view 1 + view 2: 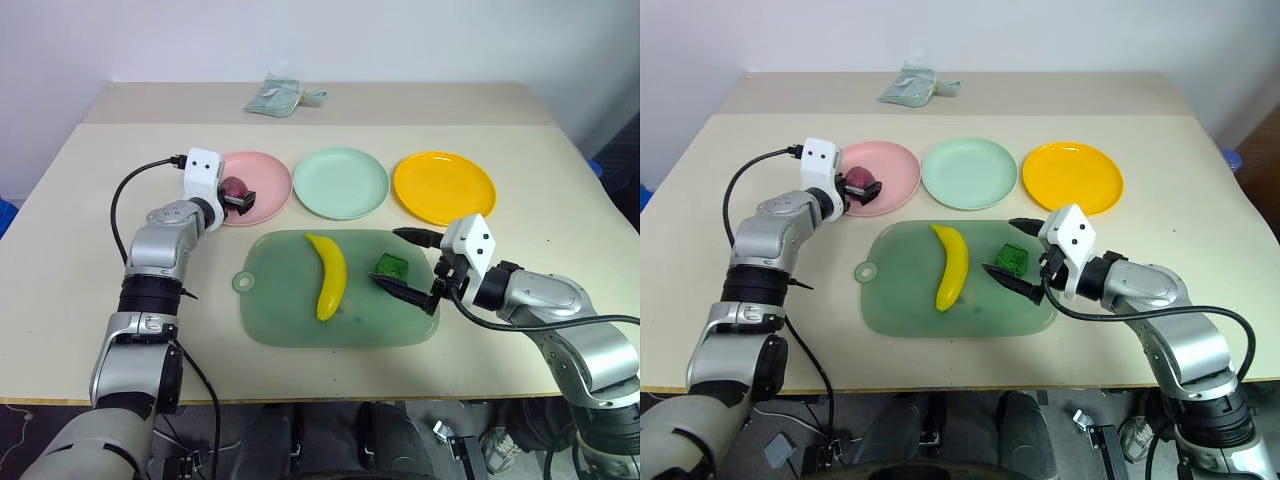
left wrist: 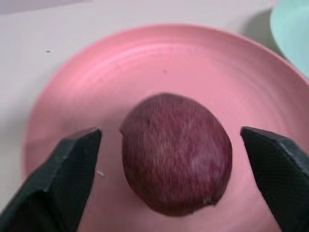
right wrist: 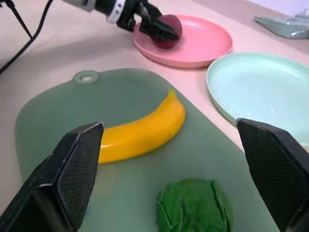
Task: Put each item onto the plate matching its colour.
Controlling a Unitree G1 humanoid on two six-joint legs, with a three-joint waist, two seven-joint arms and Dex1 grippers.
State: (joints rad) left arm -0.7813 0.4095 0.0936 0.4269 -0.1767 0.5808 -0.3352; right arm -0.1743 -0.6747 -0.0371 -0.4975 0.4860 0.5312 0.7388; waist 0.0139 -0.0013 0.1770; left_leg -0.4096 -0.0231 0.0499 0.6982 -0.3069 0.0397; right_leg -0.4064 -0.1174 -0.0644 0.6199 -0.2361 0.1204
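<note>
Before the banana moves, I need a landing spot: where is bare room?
The yellow plate and mint plate are bare. The pink plate is crowded by the fruit and left gripper; the board is free beside its ring.

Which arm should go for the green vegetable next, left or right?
Right, most likely. The right gripper is open over the board with the green vegetable between its fingers. The left gripper is open at the red fruit on the pink plate.

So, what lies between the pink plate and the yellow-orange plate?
The pale mint green plate lies between the pink plate and the yellow-orange plate, with nothing on it, as the left eye view shows.
</note>
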